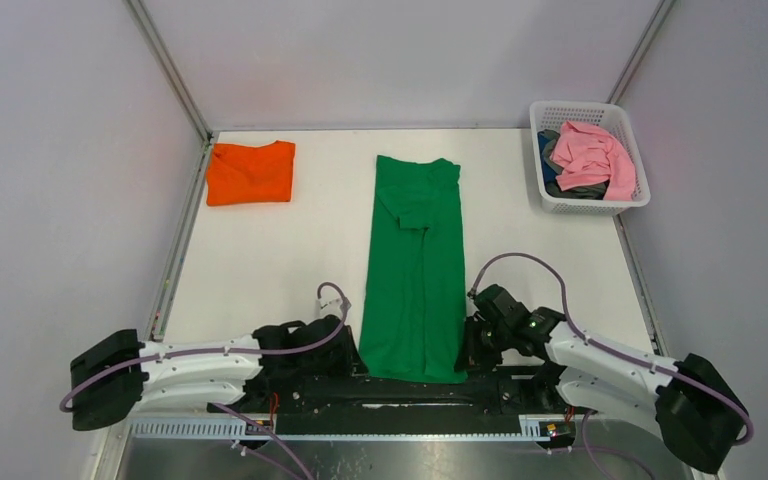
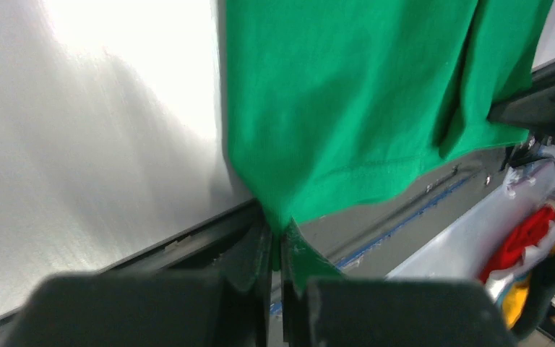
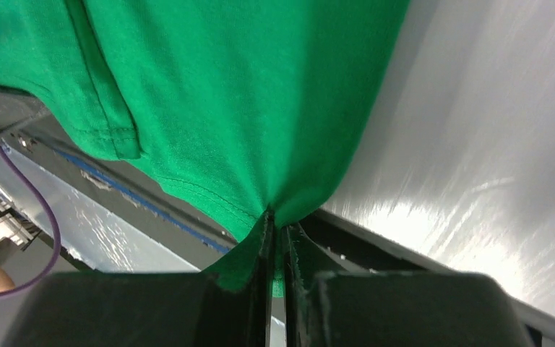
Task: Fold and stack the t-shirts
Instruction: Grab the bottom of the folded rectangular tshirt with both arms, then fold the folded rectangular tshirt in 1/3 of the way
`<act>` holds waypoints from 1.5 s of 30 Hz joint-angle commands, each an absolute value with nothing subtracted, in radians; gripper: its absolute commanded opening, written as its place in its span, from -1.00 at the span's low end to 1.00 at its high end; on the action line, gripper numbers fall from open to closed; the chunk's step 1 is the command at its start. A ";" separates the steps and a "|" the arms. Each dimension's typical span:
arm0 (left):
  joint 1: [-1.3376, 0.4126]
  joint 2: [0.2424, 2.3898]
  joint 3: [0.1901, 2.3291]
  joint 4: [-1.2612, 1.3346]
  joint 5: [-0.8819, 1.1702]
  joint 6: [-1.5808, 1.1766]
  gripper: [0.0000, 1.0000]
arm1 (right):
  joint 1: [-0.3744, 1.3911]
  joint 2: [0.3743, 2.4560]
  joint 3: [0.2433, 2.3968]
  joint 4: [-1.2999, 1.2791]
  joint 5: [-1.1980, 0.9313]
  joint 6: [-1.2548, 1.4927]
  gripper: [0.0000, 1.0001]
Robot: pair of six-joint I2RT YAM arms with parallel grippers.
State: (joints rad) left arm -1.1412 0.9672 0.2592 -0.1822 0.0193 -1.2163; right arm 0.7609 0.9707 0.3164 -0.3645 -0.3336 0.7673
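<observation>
Green t-shirt (image 1: 415,270) lies folded lengthwise, near hem corners pinched by left tool (image 2: 276,249) and right tool (image 3: 278,235).

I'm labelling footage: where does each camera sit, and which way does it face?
Top external: above and behind the bases, looking down the table at the green t-shirt, orange t-shirt and basket; both arms show.
Left wrist: on the left arm, facing the shirt's near hem; left end effector pinches one corner.
Right wrist: mirrored; right end effector pinches the other corner.
Shared: the green t-shirt.
</observation>
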 commanded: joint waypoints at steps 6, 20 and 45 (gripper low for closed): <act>-1.197 0.813 0.307 -0.251 -0.048 -1.248 -1.00 | 0.802 0.791 0.316 -0.388 -0.359 0.890 -0.99; -0.889 1.084 0.607 -0.236 0.006 -0.929 -1.00 | 0.635 0.975 0.545 -0.379 -0.283 0.804 -1.00; -0.564 1.705 1.107 -0.258 0.147 -0.686 -1.00 | 0.292 1.549 0.923 -0.217 -0.368 0.666 -1.00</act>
State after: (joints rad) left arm -0.5922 1.6512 1.0290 -0.2756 0.1085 -0.7208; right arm 0.3157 1.4933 0.8627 -0.2813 -0.3401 0.6853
